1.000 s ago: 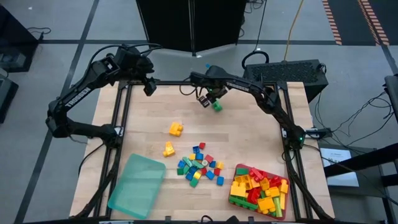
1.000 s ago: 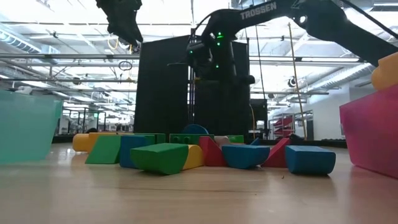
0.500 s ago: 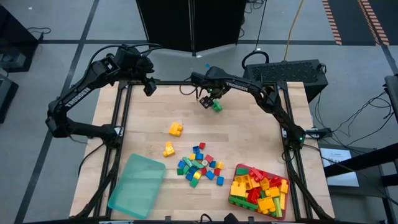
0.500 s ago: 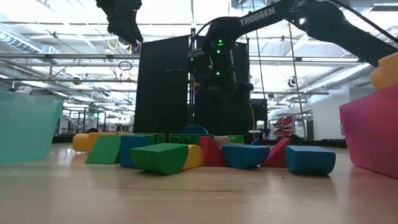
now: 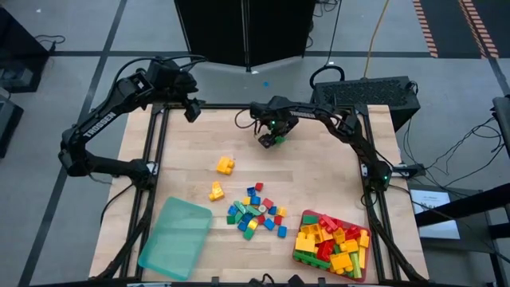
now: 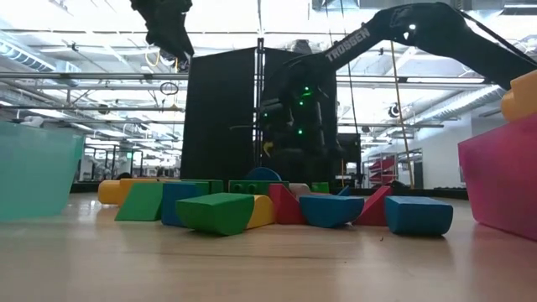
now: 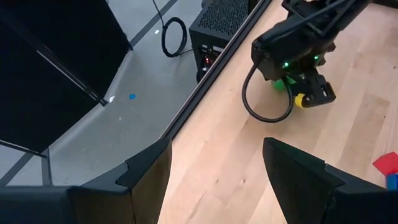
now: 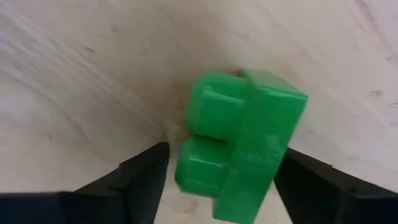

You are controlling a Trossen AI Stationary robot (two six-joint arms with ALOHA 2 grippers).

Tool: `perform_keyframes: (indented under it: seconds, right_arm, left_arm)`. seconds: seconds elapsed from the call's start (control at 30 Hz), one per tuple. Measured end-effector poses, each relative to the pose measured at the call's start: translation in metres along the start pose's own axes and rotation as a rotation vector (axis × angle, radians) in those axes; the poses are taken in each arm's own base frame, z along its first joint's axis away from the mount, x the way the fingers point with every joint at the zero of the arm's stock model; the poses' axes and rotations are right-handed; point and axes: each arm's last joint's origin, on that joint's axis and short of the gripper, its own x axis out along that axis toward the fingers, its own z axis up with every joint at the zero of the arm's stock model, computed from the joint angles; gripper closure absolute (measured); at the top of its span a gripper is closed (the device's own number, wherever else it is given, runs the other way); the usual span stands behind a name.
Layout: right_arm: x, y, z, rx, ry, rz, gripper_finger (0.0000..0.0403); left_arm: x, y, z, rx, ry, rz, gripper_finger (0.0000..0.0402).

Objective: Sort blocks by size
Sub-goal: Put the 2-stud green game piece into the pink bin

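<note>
Green studded brick [image 8: 241,144] found lying on bare wood at the far middle of the table, well apart from the main heap of mixed blocks [image 5: 256,211] near the front. Right gripper [image 5: 271,139] positioned low directly over that brick, fingers [image 8: 142,177] spread to either side with daylight between pads and plastic; not gripping. Judged as a release or a fresh approach at this spot; cannot tell which from the views. Left gripper [image 5: 191,112] parked high over the far left corner, fingers [image 7: 147,174] open, nothing between them. Red tray [image 5: 360,269] at front right already loaded with larger red, yellow and green bricks; teal tray [image 5: 177,233] at front left showing nothing inside. Two yellow bricks [image 5: 225,165] lying apart on the left middle of the board. Sorting judged partway done, small pieces mostly unsorted. Next move, if a pick: squeeze square across the brick's flat sides, avoiding the rounded studs, then lift straight. If a release: rise clear without nudging the brick.
</note>
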Motion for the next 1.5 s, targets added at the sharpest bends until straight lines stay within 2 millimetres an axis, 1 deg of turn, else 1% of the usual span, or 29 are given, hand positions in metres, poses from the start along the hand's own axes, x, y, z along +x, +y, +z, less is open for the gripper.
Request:
perform_keyframes:
  seconds: [0.07,0.2,0.23,0.37,0.43,0.5,0.53,0.6,0.67,0.77,0.83,0.87,0.9,0.97,1.07,1.17,1.23,1.37,1.5]
  right_arm:
    - [0.003,0.000,0.000,0.009,-0.007,0.008,0.0161]
    - [0.004,0.000,0.000,0.030,-0.011,0.017,0.0261]
    - [0.004,0.000,0.000,0.032,-0.010,0.017,0.0267]
    - [0.001,0.001,0.000,0.031,0.003,0.011,0.0267]
    - [-0.006,0.004,-0.002,0.003,0.005,0.002,0.0267]
    - [-0.019,0.009,-0.008,-0.029,-0.007,-0.003,0.0267]
    - [-0.030,0.012,-0.013,-0.038,-0.021,0.004,0.0267]
    - [-0.062,0.015,-0.029,-0.051,-0.044,0.005,0.0267]
    - [-0.096,0.019,-0.052,-0.076,-0.080,-0.024,0.0267]
    - [-0.133,0.023,-0.097,-0.062,-0.113,-0.068,0.0267]
    - [-0.157,0.024,-0.135,-0.030,-0.157,-0.035,0.0267]
    - [-0.168,0.021,-0.158,-0.002,-0.180,-0.011,0.0267]
    - [-0.175,0.018,-0.181,0.035,-0.194,0.011,0.0267]
    - [-0.183,0.011,-0.226,0.138,-0.214,0.056,0.0267]
    - [-0.177,0.005,-0.281,0.294,-0.222,0.131,0.0267]
    - [-0.168,0.003,-0.326,0.364,-0.202,0.242,0.0267]
    - [-0.158,0.005,-0.350,0.379,-0.161,0.279,0.0267]
    - [-0.135,0.010,-0.391,0.395,-0.049,0.241,0.0267]
    - [-0.124,0.019,-0.431,0.356,0.054,0.253,0.0267]
  left_arm:
    - [0.000,0.000,0.000,0.000,-0.004,0.001,0.0146]
    - [0.000,0.000,0.001,-0.001,-0.014,0.003,0.0146]
    - [0.000,0.000,0.001,-0.001,-0.015,0.003,0.0146]
    - [0.000,0.000,0.002,-0.001,-0.016,0.003,0.0146]
    - [0.000,0.000,0.002,-0.001,-0.016,0.003,0.0146]
    - [0.000,0.000,0.002,-0.001,-0.016,0.003,0.0146]
    - [0.000,0.000,0.002,-0.002,-0.016,0.003,0.0146]
    - [0.000,0.000,0.002,-0.004,-0.016,0.003,0.0146]
    - [0.000,0.000,0.001,-0.019,-0.016,0.003,0.0146]
    - [0.000,0.000,0.002,-0.025,-0.016,0.002,0.0146]
    - [0.000,0.000,0.002,-0.024,-0.016,0.000,0.0146]
    - [0.000,0.000,0.002,-0.024,-0.017,-0.001,0.0146]
    - [0.000,0.000,0.002,-0.024,-0.019,-0.001,0.0146]
    - [0.000,0.000,0.002,-0.024,-0.026,-0.001,0.0146]
    - [0.000,0.000,0.003,-0.024,-0.033,0.000,0.0146]
    - [0.000,0.001,0.005,-0.026,-0.049,0.002,0.0146]
    - [0.000,0.001,0.005,-0.026,-0.050,0.002,0.0146]
    - [0.000,0.001,0.005,-0.057,-0.049,0.001,0.0146]
    - [0.000,0.001,0.005,-0.079,-0.048,0.000,0.0146]
